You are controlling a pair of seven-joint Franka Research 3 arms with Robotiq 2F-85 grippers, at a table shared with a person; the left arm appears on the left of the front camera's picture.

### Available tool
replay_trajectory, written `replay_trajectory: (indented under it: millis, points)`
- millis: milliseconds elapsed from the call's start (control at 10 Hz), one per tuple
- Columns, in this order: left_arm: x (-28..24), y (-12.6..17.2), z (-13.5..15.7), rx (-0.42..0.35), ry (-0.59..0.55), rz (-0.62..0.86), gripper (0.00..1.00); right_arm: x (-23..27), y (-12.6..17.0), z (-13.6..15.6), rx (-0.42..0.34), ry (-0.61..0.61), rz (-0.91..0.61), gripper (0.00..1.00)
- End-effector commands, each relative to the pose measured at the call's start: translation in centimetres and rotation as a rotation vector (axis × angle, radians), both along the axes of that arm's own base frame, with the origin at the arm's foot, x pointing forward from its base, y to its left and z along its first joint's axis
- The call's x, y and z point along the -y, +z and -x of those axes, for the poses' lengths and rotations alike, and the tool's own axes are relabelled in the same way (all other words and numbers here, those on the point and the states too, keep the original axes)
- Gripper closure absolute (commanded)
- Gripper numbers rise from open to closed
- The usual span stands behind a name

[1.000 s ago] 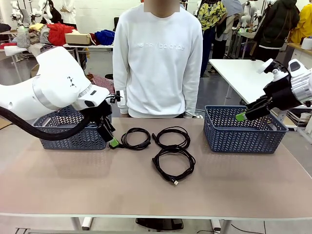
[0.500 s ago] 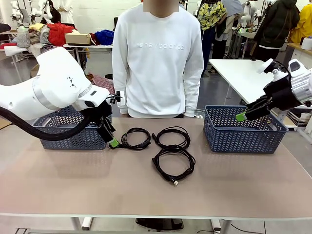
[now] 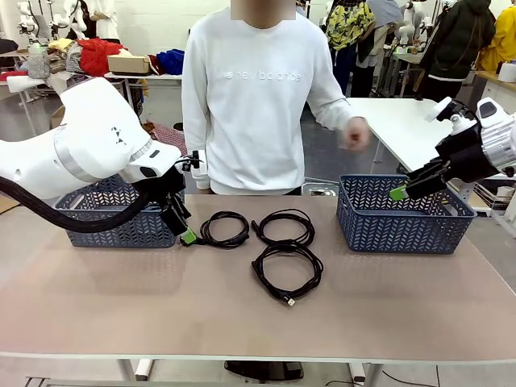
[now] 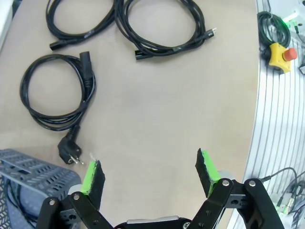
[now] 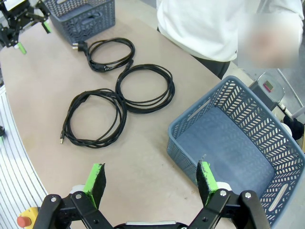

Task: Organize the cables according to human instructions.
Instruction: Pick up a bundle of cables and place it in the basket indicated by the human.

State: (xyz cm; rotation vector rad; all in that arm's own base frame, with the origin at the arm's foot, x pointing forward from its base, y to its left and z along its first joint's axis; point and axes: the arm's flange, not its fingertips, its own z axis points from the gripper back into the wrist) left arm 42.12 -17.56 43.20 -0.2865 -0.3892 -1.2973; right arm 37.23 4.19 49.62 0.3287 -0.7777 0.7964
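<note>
Three cables lie as black coils mid-table: a left coil [image 3: 224,230], a far middle coil [image 3: 284,227] and a nearer coil [image 3: 288,272]. My left gripper [image 3: 182,230] hangs open just left of the left coil, in front of the left basket [image 3: 113,234]. In the left wrist view that gripper [image 4: 150,171] stands open above bare table, with the plug-ended coil [image 4: 57,95] ahead of it. My right gripper [image 3: 403,190] is open over the near left corner of the right basket [image 3: 403,230]. From the right wrist, the open gripper [image 5: 150,181] overlooks the basket [image 5: 190,138] and the coils [image 5: 93,117].
A person in a white sweater stands at the far edge, one hand [image 3: 352,133] raised above the right basket. A yellow stop button [image 4: 279,52] sits at the table's near edge. Other tables and people are in the background.
The person's arm has swung out, and the hand is now raised above the right basket. Both arms and the cables have stayed where they were.
</note>
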Motion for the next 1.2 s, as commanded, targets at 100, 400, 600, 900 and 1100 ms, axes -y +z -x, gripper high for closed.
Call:
replay_trajectory:
  millis: [100, 400, 600, 900, 1100]
  points:
    - [-0.01, 0.11, -0.12, 0.003, 0.003, -0.001, 0.00, 0.07, -0.03, -0.06, 0.002, 0.006, -0.011, 0.00]
    - [-0.01, 0.11, -0.12, 0.003, 0.003, -0.001, 0.00, 0.07, -0.03, -0.06, 0.002, 0.006, -0.011, 0.00]
    - [-0.01, 0.11, -0.12, 0.003, 0.003, -0.001, 0.00, 0.07, -0.03, -0.06, 0.002, 0.006, -0.011, 0.00]
    - [-0.01, 0.11, -0.12, 0.003, 0.003, -0.001, 0.00, 0.07, -0.03, -0.06, 0.002, 0.006, -0.011, 0.00]
    - [-0.01, 0.11, -0.12, 0.003, 0.003, -0.001, 0.00, 0.07, -0.03, -0.06, 0.002, 0.006, -0.011, 0.00]
